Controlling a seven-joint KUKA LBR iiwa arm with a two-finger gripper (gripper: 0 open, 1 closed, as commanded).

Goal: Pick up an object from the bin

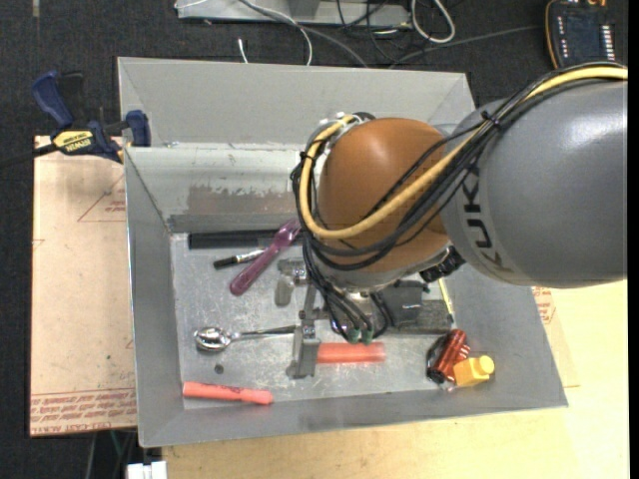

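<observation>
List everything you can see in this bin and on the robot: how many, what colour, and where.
bin: one, grey metal, middle of the view
metal spoon: one, silver, front left of the floor, handle towards the gripper
purple utensil: one, purple, mid-left, lying slantwise
black pen: one, black, beside the purple utensil
black bar: one, black, along the back of the floor
coral stick: one, coral pink, front left
red-orange stick: one, front middle, right by the gripper
capped thing: one, red and black with a yellow cap, front right corner
dark block: one, partly hidden under the arm
arm: one, grey, from the right, with orange cover and cables
gripper: one, grey, open, near the spoon handle's tip
</observation>
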